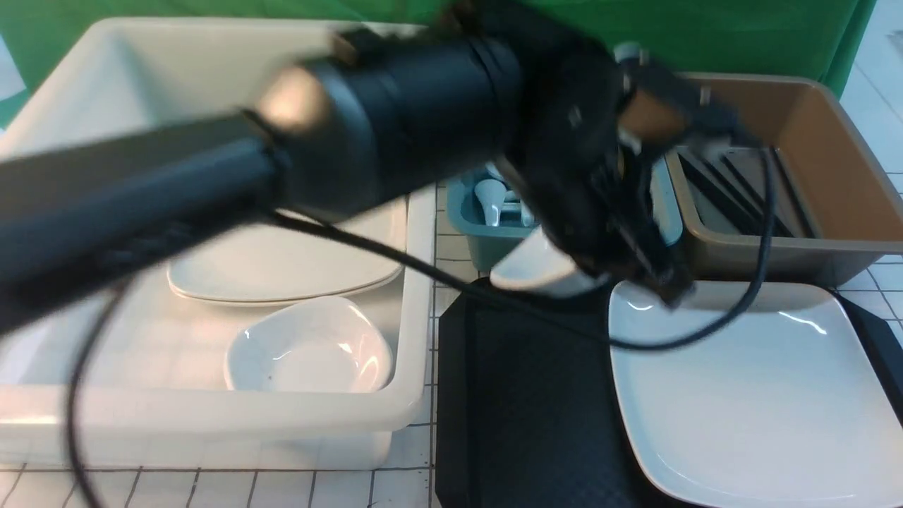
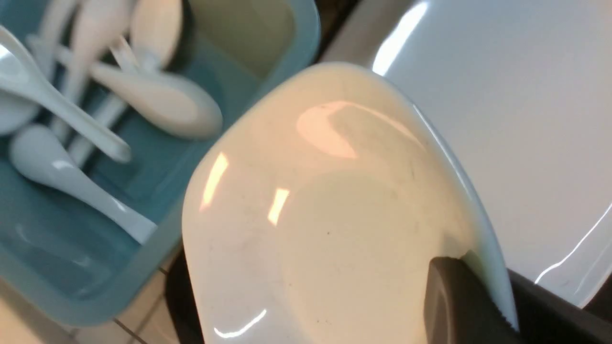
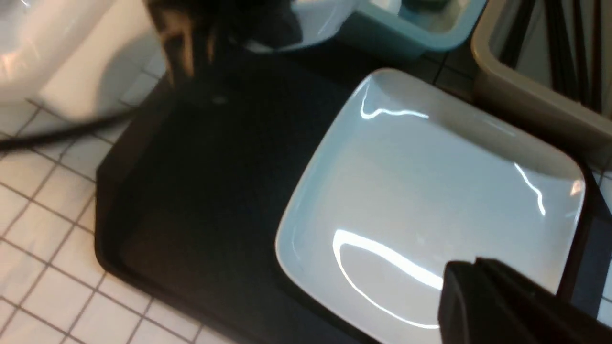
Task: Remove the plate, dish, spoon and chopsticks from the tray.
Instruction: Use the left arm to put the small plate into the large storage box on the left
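My left gripper [image 1: 608, 276] [image 2: 484, 286] is shut on the rim of a small white dish [image 1: 534, 271] [image 2: 311, 229]. The dish hangs tilted over the far edge of the black tray [image 1: 522, 395] [image 3: 201, 191], near the teal tub. The large white plate [image 1: 748, 395] [image 3: 430, 200] [image 2: 516, 119] lies on the tray's right half. My right gripper [image 3: 474, 267] hovers shut over the plate's near part, holding nothing. Several white spoons [image 2: 158, 100] lie in the teal tub [image 1: 487, 236]. Black chopsticks [image 1: 734, 190] lie in the brown tub [image 1: 846, 162].
A big white tub [image 1: 211, 423] on the left holds stacked plates [image 1: 282, 268] and a small dish [image 1: 310, 349]. The left arm and its cable [image 1: 395, 257] cross over that tub and the tray. White tiles surround everything.
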